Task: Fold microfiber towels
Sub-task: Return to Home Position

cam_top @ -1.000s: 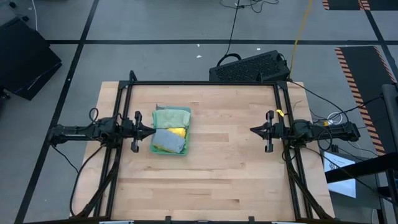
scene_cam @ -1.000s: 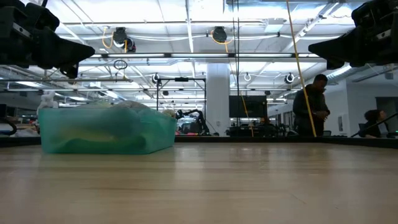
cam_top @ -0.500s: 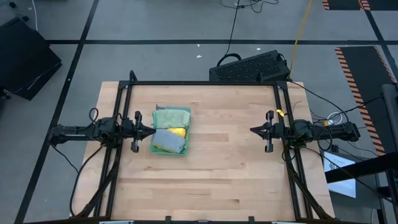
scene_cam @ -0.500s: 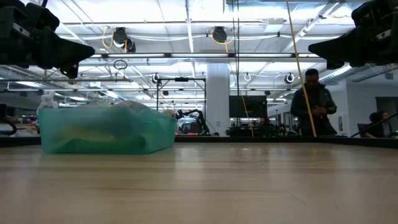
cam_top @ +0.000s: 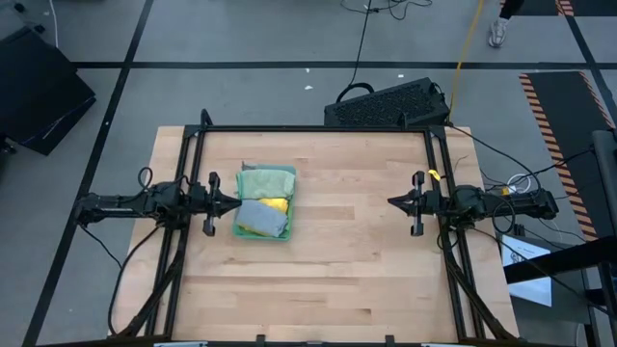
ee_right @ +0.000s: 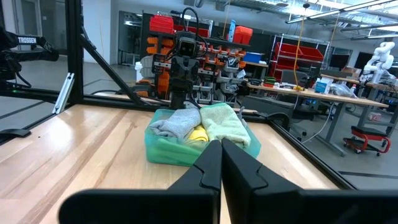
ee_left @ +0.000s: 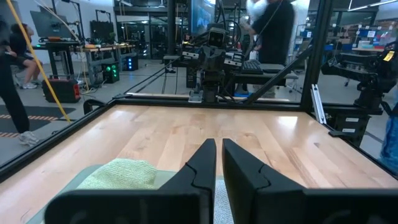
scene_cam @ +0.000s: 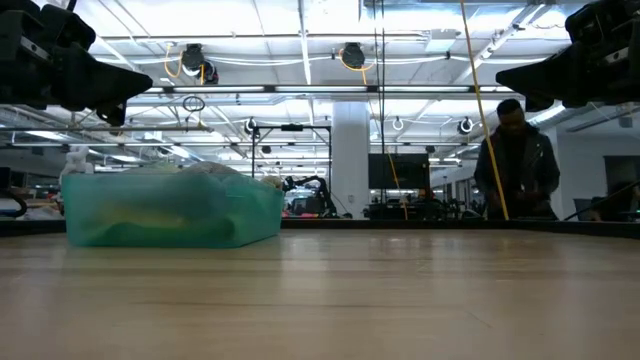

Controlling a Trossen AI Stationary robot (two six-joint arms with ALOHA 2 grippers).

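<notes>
Towels (cam_top: 267, 183) folded, in green bin (cam_top: 265, 237), table's left | left gripper (cam_top: 234, 200) beside bin, right gripper (cam_top: 391, 201) at right edge, both closed, empty | folding looks finished.

Only 3 microfiber towels (ee_right: 224, 124) show in the green bin (ee_right: 163, 152); any beneath lie hidden. Fingers of the left gripper (ee_left: 219, 144) block most of the bin in its wrist view. The high view's top edge crops a person (cam_top: 496, 37) to 1 foot.
</notes>
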